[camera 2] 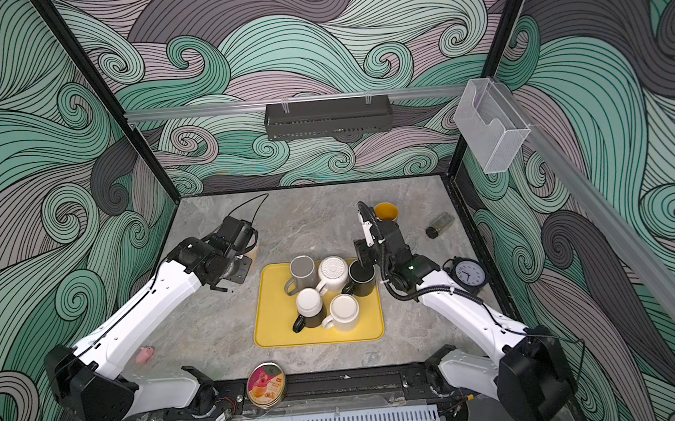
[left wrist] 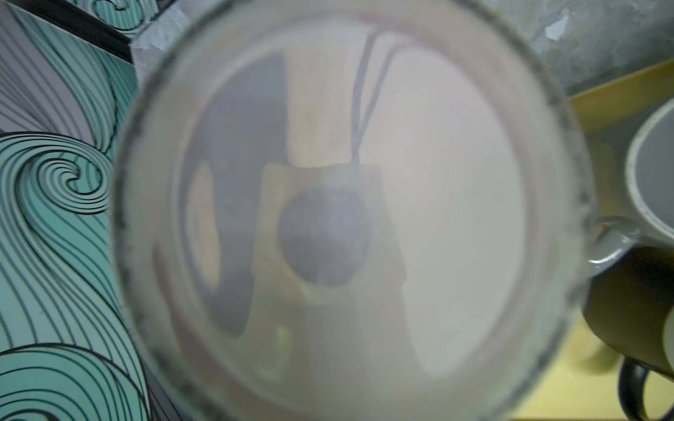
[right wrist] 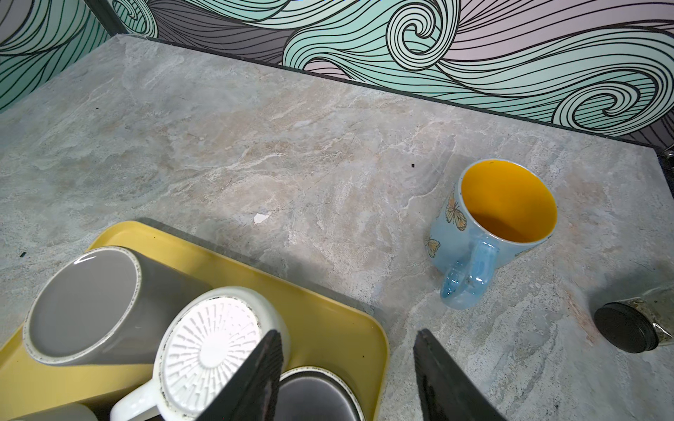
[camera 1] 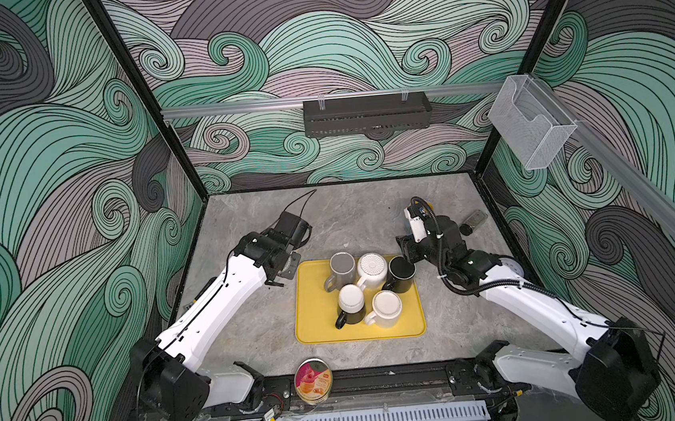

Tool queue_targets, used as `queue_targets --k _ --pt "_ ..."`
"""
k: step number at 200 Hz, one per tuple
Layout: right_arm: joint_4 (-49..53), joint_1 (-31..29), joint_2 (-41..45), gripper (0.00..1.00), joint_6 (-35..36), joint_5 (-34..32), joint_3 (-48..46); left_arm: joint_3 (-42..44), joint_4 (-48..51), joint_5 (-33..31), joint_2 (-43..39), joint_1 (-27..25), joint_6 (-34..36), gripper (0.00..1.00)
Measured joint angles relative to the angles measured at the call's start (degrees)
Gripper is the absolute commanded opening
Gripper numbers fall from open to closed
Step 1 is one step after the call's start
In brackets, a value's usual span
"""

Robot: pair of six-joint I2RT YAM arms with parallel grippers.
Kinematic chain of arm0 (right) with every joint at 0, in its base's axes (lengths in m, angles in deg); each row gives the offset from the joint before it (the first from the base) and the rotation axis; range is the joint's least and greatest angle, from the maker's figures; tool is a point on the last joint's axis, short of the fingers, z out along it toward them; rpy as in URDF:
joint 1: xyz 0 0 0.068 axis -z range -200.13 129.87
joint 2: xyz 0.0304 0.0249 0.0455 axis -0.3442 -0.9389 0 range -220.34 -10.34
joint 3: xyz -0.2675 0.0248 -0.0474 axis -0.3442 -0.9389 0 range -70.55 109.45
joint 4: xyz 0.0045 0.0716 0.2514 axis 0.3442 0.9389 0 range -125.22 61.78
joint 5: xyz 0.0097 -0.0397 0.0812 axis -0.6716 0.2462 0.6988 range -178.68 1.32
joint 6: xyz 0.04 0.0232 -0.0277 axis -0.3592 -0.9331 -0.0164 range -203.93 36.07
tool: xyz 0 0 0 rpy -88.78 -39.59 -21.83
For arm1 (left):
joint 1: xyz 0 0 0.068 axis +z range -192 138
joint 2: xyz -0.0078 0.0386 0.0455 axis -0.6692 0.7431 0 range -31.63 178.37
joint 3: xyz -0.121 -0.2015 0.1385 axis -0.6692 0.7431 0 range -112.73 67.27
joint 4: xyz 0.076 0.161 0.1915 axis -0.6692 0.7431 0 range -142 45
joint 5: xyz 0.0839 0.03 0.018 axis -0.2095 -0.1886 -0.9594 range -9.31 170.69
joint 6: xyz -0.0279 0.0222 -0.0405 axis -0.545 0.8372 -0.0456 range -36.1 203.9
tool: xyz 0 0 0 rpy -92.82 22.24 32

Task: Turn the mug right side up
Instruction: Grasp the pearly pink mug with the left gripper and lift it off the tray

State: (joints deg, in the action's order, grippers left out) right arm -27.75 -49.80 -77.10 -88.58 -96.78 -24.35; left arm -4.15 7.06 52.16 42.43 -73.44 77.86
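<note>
The black mug point(camera 1: 401, 272), judged to be the one in hand, is found mouth-down on the yellow tray point(camera 1: 316, 326). In both top views it is placed at about 2 o'clock from the tray's middle, just beside the white ribbed-base mug point(camera 1: 372, 269). Its long axis is upright, base uppermost, and its handle is pointed toward 7 o'clock.

The right claw point(right wrist: 346, 333) is seen released, jaws parted with nothing gripped between them, and is poised just above the mug's far rim. From the claw the mug lies directly below and slightly toward 6 o'clock. In the right wrist view one finger is shown over the mug's base and the other past the tray's edge, over the desk point(right wrist: 255, 145). The wall is therefore judged to be straddled if the claw is lowered.

The right arm is much the nearer. The left claw, at 10 o'clock of the tray, is clenched. A pale mug point(left wrist: 346, 218) fills its wrist view, and it is judged to be gripped.
</note>
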Motion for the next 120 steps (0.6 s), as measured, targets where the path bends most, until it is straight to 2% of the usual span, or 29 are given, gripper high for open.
queue_targets --k 29,61,95,120 --pt "0.1 0.0 0.1 0.59 -0.7 -0.5 0.0 4.7 -4.3 -3.1 -5.7 -0.3 0.1 0.0" --pt "-0.1 0.0 0.5 0.59 -1.4 -0.6 0.0 5.5 -8.7 -1.2 -10.0 -0.6 -0.3 0.0" --pt "-0.1 0.0 0.5 0.6 -2.3 0.9 0.0 3.8 -13.3 6.9 -12.6 -0.6 -2.6 0.0" --pt "0.0 0.0 0.5 0.61 -3.6 4.3 0.1 3.8 -20.3 17.5 -14.4 -0.6 -6.1 0.0"
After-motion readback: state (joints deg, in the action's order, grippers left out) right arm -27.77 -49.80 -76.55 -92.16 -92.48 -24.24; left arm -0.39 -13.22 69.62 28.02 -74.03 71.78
